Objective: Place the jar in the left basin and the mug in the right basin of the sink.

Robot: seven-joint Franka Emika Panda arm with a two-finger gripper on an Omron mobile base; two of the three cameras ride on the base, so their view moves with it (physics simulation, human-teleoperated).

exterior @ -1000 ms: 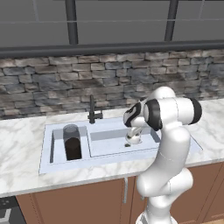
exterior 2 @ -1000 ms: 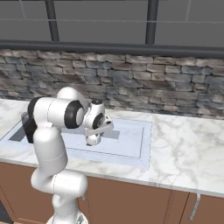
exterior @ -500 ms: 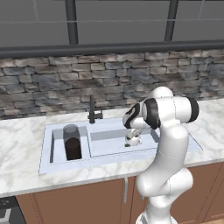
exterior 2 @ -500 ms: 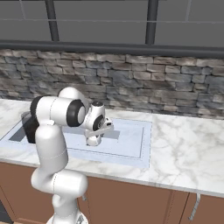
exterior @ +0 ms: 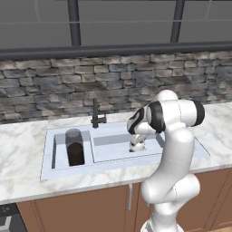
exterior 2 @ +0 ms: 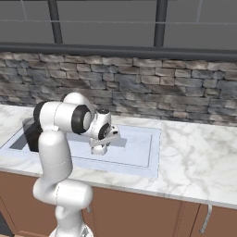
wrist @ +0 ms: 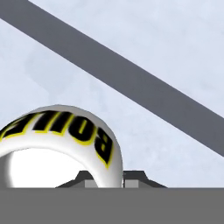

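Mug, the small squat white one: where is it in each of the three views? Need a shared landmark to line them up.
Left base view: the small squat white mug is right of centre, under the hand, over the wide right basin.
Right base view: left of centre, below the hand.
Hand view: lower left, rim with black-and-yellow lettering.
Shared landmark: the pale blue-grey right basin beneath it.

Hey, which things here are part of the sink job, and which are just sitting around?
Job: jar in left basin; mug held by gripper over right basin.
Sitting around: faucet, marble counter.
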